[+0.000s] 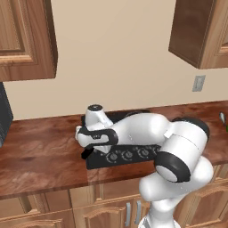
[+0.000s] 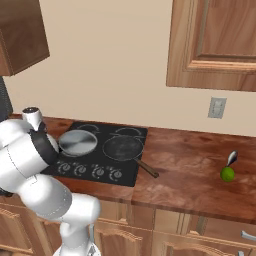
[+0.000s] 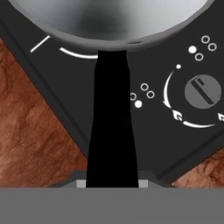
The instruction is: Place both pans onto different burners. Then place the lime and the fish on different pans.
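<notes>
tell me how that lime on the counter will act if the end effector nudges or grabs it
The lime looks small and round, so a nudge would probably send it rolling across the flat wooden counter. Its smooth curved skin may slip between narrow fingers unless gripped across the middle. It likely weighs little and should lift easily.

No words, brands or numbers can be read. The cooktop [image 3: 175, 144] bears only white signs: beside a knob [image 3: 202, 92] an arc with small flame marks, and clusters of small circles with one filled dot. The knobs' marks in the base views are too small to tell.
</notes>
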Robot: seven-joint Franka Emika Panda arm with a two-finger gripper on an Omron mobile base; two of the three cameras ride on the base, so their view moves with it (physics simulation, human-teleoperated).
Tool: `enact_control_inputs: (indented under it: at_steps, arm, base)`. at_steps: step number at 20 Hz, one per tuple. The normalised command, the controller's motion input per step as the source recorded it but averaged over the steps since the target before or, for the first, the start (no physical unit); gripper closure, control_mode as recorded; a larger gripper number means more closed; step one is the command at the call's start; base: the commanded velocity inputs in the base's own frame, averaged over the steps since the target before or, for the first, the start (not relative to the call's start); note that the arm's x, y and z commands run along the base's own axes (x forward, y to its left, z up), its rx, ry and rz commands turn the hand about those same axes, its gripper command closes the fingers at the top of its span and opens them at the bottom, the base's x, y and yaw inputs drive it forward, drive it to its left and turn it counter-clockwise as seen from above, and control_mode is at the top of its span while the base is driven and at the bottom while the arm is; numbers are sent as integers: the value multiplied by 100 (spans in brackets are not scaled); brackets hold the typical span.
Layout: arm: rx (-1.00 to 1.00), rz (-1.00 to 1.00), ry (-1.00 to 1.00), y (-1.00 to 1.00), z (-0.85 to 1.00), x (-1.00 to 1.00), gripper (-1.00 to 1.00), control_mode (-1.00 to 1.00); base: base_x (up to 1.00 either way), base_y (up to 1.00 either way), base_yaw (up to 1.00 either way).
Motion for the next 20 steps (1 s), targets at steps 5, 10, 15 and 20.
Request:
enact_control_inputs:
  at_steps: [5,10,15,20]
  arm:
    - [0,0,0,0,-12,12,100,-100]
    - [0,0,0,2,-9,24,100,-100]
    - [0,0,0,10,-18,27,100,-100]
    - [-1,0,0,14,-12,25,100,-100]
  base:
    - [0,0,0]
    - [0,0,0]
    - [0,0,0]
    - [0,0,0]
